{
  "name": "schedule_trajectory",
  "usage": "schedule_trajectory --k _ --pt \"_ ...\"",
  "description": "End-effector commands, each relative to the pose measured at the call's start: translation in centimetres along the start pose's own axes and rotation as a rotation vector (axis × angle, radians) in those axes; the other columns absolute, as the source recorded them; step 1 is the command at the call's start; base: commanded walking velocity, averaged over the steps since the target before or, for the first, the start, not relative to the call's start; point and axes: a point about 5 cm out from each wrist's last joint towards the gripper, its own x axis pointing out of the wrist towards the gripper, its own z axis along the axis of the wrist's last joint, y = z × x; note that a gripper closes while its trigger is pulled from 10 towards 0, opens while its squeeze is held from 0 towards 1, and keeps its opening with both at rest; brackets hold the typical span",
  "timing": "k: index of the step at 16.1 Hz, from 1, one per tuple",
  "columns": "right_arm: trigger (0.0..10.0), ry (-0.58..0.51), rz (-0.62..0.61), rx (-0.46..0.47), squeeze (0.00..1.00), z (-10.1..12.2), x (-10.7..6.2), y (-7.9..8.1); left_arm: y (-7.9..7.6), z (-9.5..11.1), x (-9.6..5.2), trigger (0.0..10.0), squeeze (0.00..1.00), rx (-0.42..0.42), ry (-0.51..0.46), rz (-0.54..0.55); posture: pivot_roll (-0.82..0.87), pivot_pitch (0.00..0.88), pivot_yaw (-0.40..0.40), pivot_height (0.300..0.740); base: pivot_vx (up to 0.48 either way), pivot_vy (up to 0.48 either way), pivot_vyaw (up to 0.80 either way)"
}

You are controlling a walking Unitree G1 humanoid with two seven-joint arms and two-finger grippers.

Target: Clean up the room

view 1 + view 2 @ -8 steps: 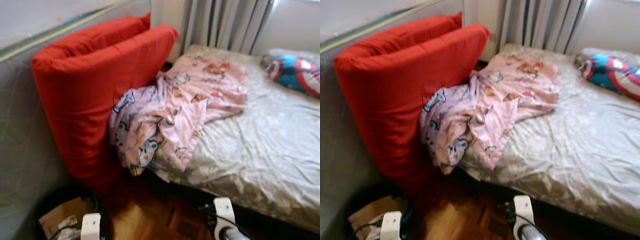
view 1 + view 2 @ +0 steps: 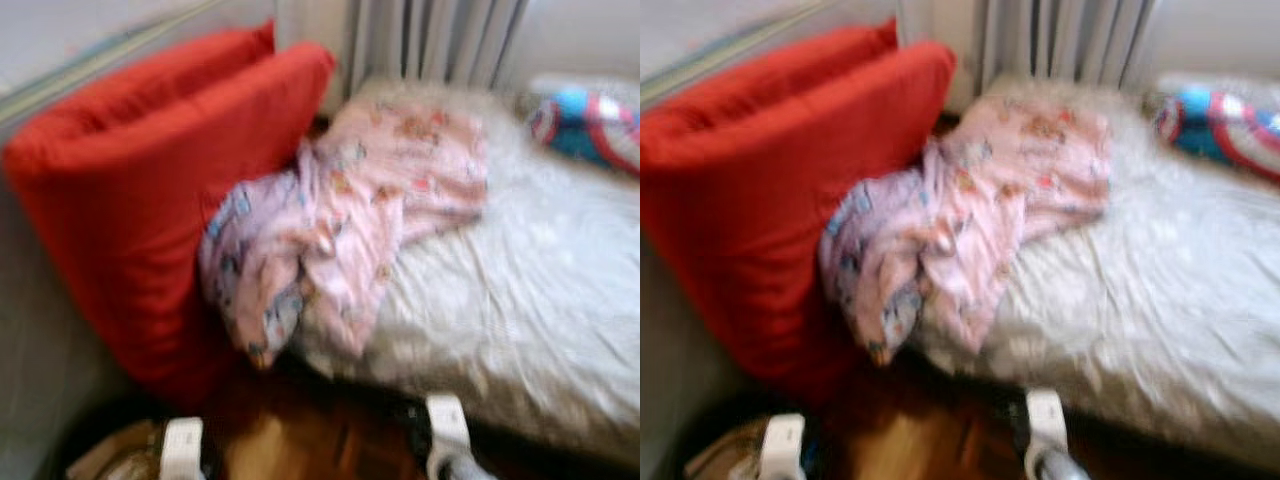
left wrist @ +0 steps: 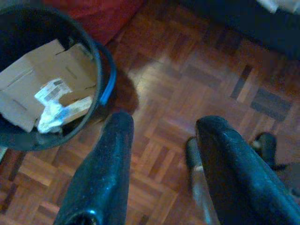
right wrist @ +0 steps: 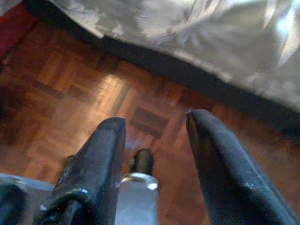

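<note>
On bed (image 2: 560,300): pink blanket (image 2: 350,220) | red cushions (image 2: 150,200) beside | both claws agape

Open parquet floor (image 3: 187,79) beside the bed (image 2: 540,300): passable strip hemmed by the bed's dark base, the red cushion (image 2: 150,200) leaning at the bed's foot-side corner, and a black bin (image 3: 101,79) near the cushion.

Head stereo pair: looks forward and down at bed (image 2: 540,300) from foot side, both blurred, near-identical scene. Left wrist view: faces parquet floor (image 3: 197,79) beside bed, close. Right wrist view: floor under bed's edge, close.
</note>
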Motion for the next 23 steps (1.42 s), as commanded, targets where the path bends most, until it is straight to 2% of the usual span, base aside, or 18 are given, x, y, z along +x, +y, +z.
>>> schedule_trajectory --k 1,5,10,12,15,20,23 --pt "10.0 -0.010 0.012 -0.022 0.00 0.19 0.07 0.56 0.71 -0.69 -0.19 10.0 0.00 0.006 0.032 0.014 0.06 0.059 0.012 0.740 0.251 0.000 0.80" --pt "10.0 0.002 0.013 -0.019 0.00 -0.14 0.01 0.48 0.44 -0.68 -0.17 10.0 0.00 0.011 0.033 0.004 0.06 0.045 0.006 0.740 0.251 0.000 0.80" --pt "10.0 -0.013 -0.036 0.019 0.00 0.16 0.03 0.01 0.21 -0.77 -0.17 10.0 0.00 -0.002 0.033 0.006 0.06 0.031 -0.008 0.740 0.253 0.000 0.00" --pt "10.0 -0.010 -0.035 0.000 0.00 0.30 0.07 -0.03 0.21 -0.80 -0.18 10.0 0.00 -0.006 0.033 0.005 0.06 0.030 -0.008 0.740 0.253 0.000 0.00" --pt "10.0 -0.003 -0.026 0.004 0.00 0.19 0.06 0.05 0.31 -0.78 -0.19 10.0 0.00 -0.008 0.030 0.006 0.07 0.034 -0.007 0.740 0.254 0.000 -0.68" --pt "10.0 -0.014 -0.031 0.006 0.00 0.17 0.02 -0.01 0.45 -0.71 -0.20 10.0 0.00 -0.006 0.025 0.007 0.06 0.045 -0.003 0.740 0.253 0.000 0.00" --pt "10.0 -0.031 -0.023 -0.032 0.00 0.59 0.08 0.02 0.33 -0.58 -0.20 10.0 0.00 -0.021 0.006 0.004 0.05 0.048 -0.004 0.740 0.166 0.000 0.00"
